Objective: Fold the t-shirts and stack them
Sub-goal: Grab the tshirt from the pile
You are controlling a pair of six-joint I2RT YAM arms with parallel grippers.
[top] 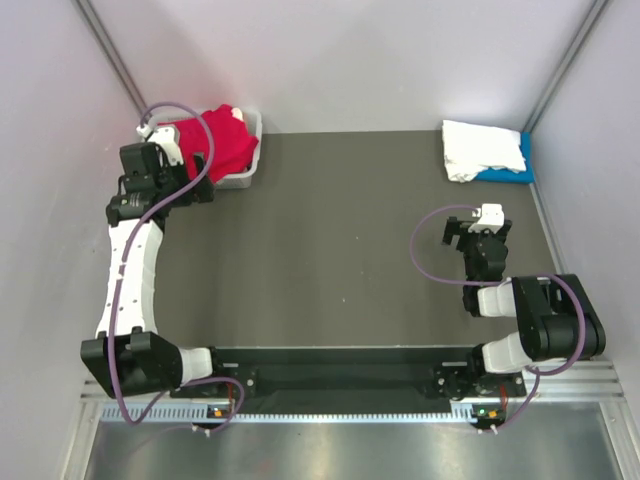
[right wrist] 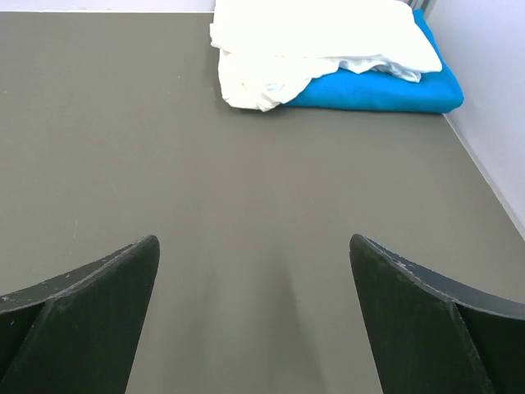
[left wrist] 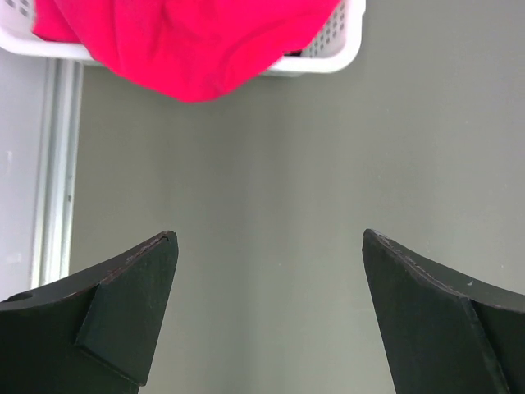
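A bright red t-shirt (top: 228, 140) lies bunched in a white plastic tub (top: 247, 172) at the table's far left and hangs over the tub's rim (left wrist: 197, 49). A folded white t-shirt (top: 480, 148) lies on a folded blue one (top: 512, 173) at the far right; both show in the right wrist view, white (right wrist: 320, 45) on blue (right wrist: 385, 86). My left gripper (left wrist: 269, 246) is open and empty, just in front of the tub. My right gripper (right wrist: 254, 246) is open and empty over bare table, well short of the white and blue stack.
The dark grey table (top: 350, 250) is walled by pale panels on the left, back and right. A metal rail (left wrist: 53, 164) runs along the table's left edge beside the left gripper. The tub's perforated wall (left wrist: 332, 37) faces the left gripper.
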